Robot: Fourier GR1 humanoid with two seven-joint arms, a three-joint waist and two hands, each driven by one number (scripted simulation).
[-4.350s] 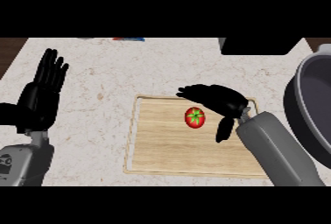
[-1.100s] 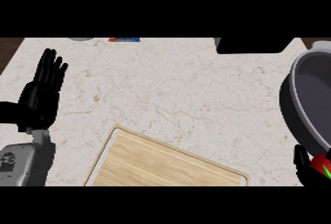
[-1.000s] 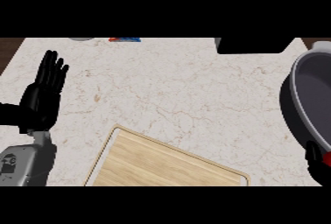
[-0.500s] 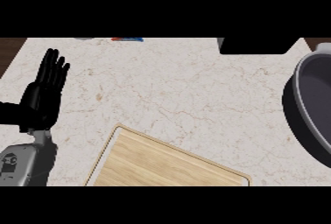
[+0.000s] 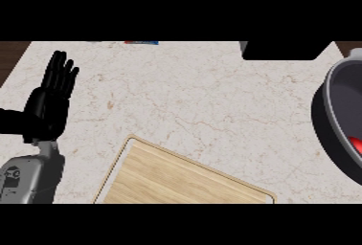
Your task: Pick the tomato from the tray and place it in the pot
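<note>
Left hand: we see it at the view's left edge, resting, fingers straight and upright, close together, holding nothing.

Left forearm: it comes up grey from the lower left corner, just beside the tray's left edge.

Tray: the wooden tray lies askew at lower centre on the counter; we find no tomato on the part that shows.

Black block: a dark shape sits at the counter's far edge, right of centre, well apart from the tray; we cannot tell what it is.

Pot: the grey pot is cut off by the right edge; only its left rim, outer wall and part of its inside show.

Tomato: a small red patch shows low inside the pot at the very edge of the view; we take it for the tomato, lying in the pot.

Right hand: it shows nowhere in this view, so we cannot tell whether it is spread or closed.

Step in hand: we judge the placing done or all but done, since the red patch is inside the pot's wall and not on the tray.

Next move: we think it calls for the right hand to be clear of the pot's rim without knocking it, and for a look that confirms the tomato lies in the pot.
</note>
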